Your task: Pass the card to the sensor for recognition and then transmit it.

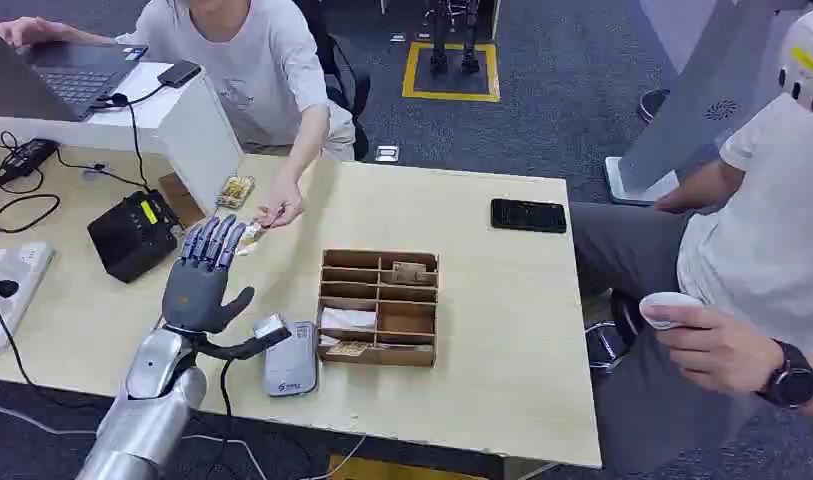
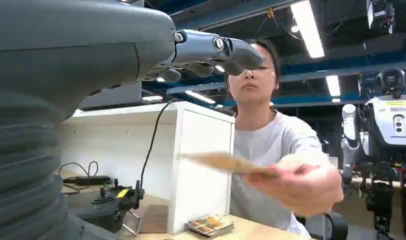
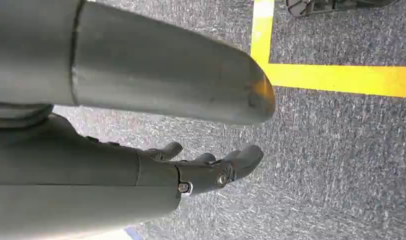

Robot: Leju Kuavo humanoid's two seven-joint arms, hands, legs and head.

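Note:
My left hand (image 1: pixel 200 275) is raised over the table's left part, fingers spread and pointing away, with nothing in it. A person across the table holds a tan card (image 1: pixel 247 238) out to my fingertips. In the left wrist view the card (image 2: pixel 225 162) sits pinched in the person's hand (image 2: pixel 300 187), just below my fingers (image 2: pixel 225 50) and apart from them. A grey-white sensor device (image 1: pixel 289 358) lies flat on the table beside my left wrist. My right hand (image 3: pixel 191 175) hangs over the carpet, fingers loosely extended and holding nothing.
A wooden compartment box (image 1: pixel 379 306) with cards stands mid-table. A stack of cards (image 1: pixel 235 190) lies near the person. A black device (image 1: pixel 134 233) and cables sit at the left, and a phone (image 1: pixel 528 215) lies at the far right. A second person holds a cup (image 1: pixel 670 308) at the right.

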